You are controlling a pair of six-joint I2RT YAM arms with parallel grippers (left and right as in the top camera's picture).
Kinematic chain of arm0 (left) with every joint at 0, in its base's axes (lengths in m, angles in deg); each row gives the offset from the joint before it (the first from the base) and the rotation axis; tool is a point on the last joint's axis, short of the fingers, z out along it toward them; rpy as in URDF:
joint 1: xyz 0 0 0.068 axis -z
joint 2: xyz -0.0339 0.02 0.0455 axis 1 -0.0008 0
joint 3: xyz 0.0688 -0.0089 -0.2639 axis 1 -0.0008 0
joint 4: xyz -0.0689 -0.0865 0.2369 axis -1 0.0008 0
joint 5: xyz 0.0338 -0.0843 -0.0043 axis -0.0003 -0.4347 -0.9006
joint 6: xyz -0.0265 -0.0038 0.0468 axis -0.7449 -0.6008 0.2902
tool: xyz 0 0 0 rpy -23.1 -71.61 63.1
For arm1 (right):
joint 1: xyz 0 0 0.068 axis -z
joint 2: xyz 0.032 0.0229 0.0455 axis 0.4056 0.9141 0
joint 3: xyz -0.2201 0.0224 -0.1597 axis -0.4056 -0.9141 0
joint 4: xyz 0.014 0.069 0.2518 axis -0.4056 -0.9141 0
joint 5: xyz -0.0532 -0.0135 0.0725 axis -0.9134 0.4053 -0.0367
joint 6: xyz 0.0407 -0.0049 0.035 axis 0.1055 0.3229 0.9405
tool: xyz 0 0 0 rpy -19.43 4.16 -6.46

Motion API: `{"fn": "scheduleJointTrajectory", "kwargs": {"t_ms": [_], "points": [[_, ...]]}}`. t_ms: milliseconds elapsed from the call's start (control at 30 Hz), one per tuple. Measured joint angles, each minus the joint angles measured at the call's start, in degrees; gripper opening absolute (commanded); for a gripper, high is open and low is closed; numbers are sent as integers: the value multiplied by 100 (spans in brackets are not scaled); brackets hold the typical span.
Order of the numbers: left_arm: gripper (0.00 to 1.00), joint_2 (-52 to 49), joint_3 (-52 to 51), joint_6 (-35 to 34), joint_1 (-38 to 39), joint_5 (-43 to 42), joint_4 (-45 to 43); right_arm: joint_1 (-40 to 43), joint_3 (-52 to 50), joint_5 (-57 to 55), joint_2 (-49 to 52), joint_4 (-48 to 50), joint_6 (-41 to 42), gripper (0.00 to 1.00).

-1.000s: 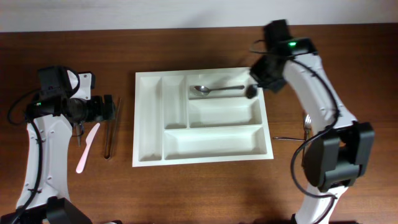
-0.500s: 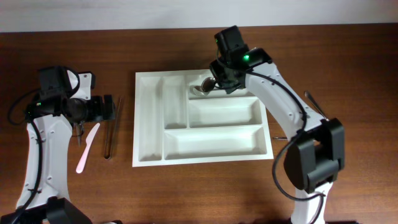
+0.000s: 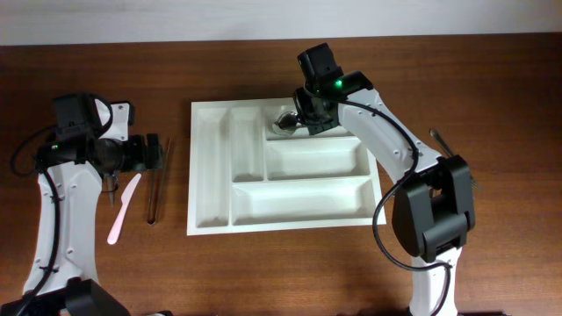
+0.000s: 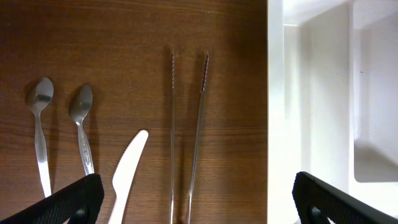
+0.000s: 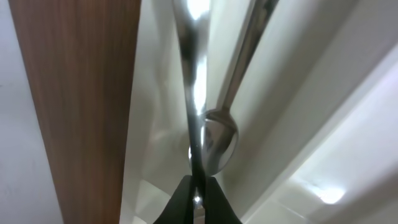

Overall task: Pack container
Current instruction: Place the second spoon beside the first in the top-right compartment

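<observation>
- The left gripper (image 3: 154,153) hovers over the table left of the tray, fingers spread wide and holding nothing.
- Beneath it, outside the tray, lie a small steel spoon (image 4: 38,99), a second steel spoon (image 4: 81,106), a white plastic knife (image 4: 127,165) and long steel tongs (image 4: 173,124). None of these is packed yet.
- The large white rectangular plastic cutlery tray (image 3: 299,200) sits flat, open side up, in the middle of the table.
- Its long axis runs left to right. The two narrow compartments are at its left end and run near to far; the three wide ones lie across the rest.
- Four compartments look empty. Only the far wide one holds anything: a shiny steel spoon lying flat (image 5: 217,140) near its left end.
- The right gripper (image 5: 196,190) is over that same spot, fingertips pressed together on a shiny metal utensil handle (image 5: 189,74) just above the lying spoon. The utensil is another spoon.
- Right of the tray, a slim metal utensil (image 3: 439,140) lies on the table, partly hidden by the arm.
- The packing looks to be at an early stage: one piece is in, one is arriving, and most remain outside.
</observation>
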Motion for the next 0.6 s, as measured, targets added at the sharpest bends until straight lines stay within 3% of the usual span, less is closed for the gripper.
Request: {"fn": "scheduleJointTrajectory", "kwargs": {"t_ms": [133, 333, 500, 600], "points": [[99, 0, 0, 0, 0, 0, -2, 11, 2, 181, 7, 400, -229, 36], [99, 0, 0, 0, 0, 0, -2, 90, 2, 341, 7, 531, -1099, 35], [99, 0, 0, 0, 0, 0, -2, 367, 2, 387, -15, 448, -2704, 36], [99, 0, 0, 2, 0, -2, 0, 748, 9, 424, -136, -221, -4059, 35]]}}
